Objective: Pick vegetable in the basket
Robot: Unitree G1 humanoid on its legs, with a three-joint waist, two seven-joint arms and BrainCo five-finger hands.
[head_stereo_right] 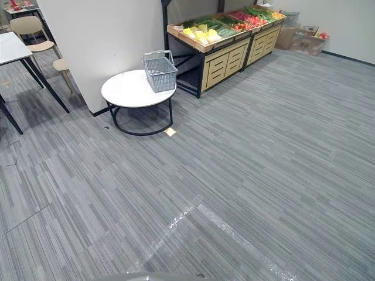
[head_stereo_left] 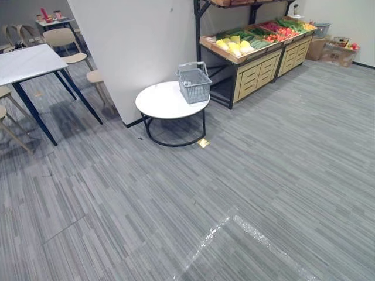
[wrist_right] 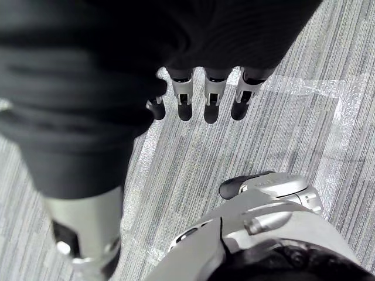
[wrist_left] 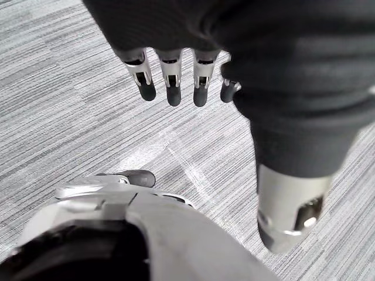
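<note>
A grey wire basket (head_stereo_left: 194, 81) stands on the far right part of a round white table (head_stereo_left: 164, 103) with black legs, some way ahead of me. Behind it a wooden produce stand (head_stereo_left: 246, 65) holds yellow, green and red vegetables (head_stereo_left: 234, 45) in sloping trays. My left hand (wrist_left: 176, 76) hangs over the grey carpet with straight fingers and holds nothing. My right hand (wrist_right: 205, 93) hangs the same way over the floor, fingers relaxed and empty. Both hands are far from the basket.
A white wall pillar (head_stereo_left: 135, 47) rises just behind the round table. A white table with blue legs (head_stereo_left: 29, 64) and beige chairs (head_stereo_left: 61, 41) stand at the left. Tape lines (head_stereo_left: 246, 234) mark the carpet close by. Cardboard boxes (head_stereo_left: 334, 52) sit at the far right.
</note>
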